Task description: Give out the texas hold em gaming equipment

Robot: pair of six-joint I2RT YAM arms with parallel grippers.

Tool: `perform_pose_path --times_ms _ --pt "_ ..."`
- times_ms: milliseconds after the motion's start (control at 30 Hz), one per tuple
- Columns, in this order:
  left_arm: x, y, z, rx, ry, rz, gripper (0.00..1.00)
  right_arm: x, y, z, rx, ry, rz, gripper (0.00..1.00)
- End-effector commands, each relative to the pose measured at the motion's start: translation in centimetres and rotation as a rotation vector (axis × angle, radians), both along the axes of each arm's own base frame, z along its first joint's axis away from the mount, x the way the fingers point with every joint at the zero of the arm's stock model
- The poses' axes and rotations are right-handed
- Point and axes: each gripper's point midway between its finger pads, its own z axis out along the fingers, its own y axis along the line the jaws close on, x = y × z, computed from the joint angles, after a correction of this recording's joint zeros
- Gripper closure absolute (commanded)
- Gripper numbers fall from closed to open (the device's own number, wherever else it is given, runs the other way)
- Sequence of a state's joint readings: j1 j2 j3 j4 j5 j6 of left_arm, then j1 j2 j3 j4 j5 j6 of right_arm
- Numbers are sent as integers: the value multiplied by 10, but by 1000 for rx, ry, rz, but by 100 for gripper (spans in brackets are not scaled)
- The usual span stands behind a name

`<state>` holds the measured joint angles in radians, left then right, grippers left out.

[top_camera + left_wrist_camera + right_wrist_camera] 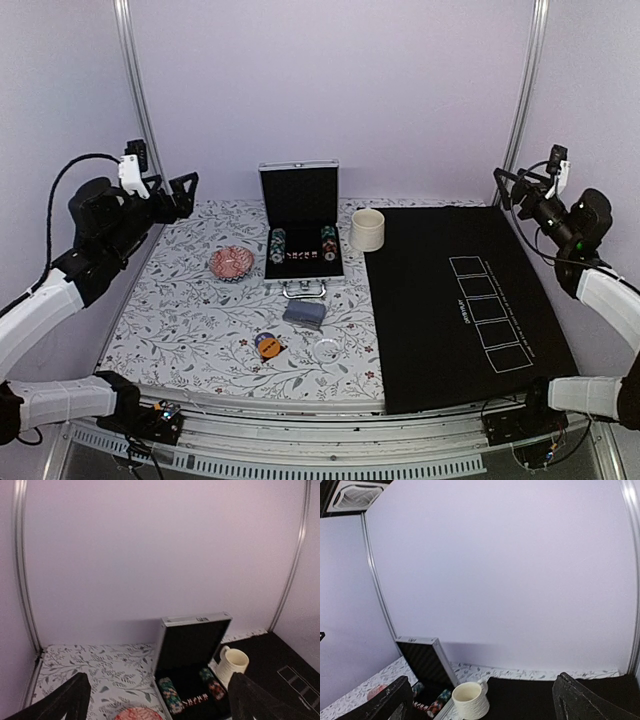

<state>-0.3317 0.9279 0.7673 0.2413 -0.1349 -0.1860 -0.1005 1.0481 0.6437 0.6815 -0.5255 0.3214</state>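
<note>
Looks like an opening reach, with no piece dealt out yet.

Starting at the left: lower the left tool (186, 195), hanging high over the left edge of the table (170, 330), fingers spread wide and gripping nothing. Steer past the pink ribbed dish (232, 262), no part of the game.

Aim first for the loose pieces near the front: an orange disc (270, 347) touching a dark blue disc (261, 339), and just behind them the grey-blue card deck (304, 313), lying flat. Pinch the deck low across its narrow sides to avoid fanning it; probably thin and slippery.

Further back, reach into the open metal case (300, 215), lid upright, with striped chips (277, 243) stacked on their sides at either end. Take only a few at once. Cannot tell what the small red-and-white items between the stacks are.

Skip the cream cup (367, 229). Lay cards on the black mat (440, 330), presumably inside its five white outlined boxes (490, 315).

At the far right, use the right tool (508, 190), likewise lifted, fingers wide apart and empty, for placing on the mat.
</note>
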Motion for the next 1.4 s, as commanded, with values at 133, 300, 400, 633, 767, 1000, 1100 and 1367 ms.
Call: perform_pose_path --times_ms 133,300,400,633,767,1000,1100,1367 --pt "-80 -108 -109 163 555 -396 2 -11 128 -85 -261 550 99 1" --pt "-95 -108 -168 194 780 -333 2 -59 212 -177 -556 866 192 1" --pt "-96 -101 -195 182 860 -269 2 -91 254 -219 -677 976 249 1" --pt "-97 -104 -216 178 918 -263 2 -140 334 -293 -896 1123 427 1" --pt "-98 -106 -213 173 913 -281 2 -144 355 -316 -982 1146 434 1" --pt "-98 -106 -206 160 876 -288 2 -151 365 -348 -1028 1211 457 1" --pt "-98 -105 -205 168 870 -290 2 -157 361 -359 -1055 1237 441 7" --pt "-97 -105 -203 172 860 -288 2 -164 354 -370 -1097 1277 387 32"
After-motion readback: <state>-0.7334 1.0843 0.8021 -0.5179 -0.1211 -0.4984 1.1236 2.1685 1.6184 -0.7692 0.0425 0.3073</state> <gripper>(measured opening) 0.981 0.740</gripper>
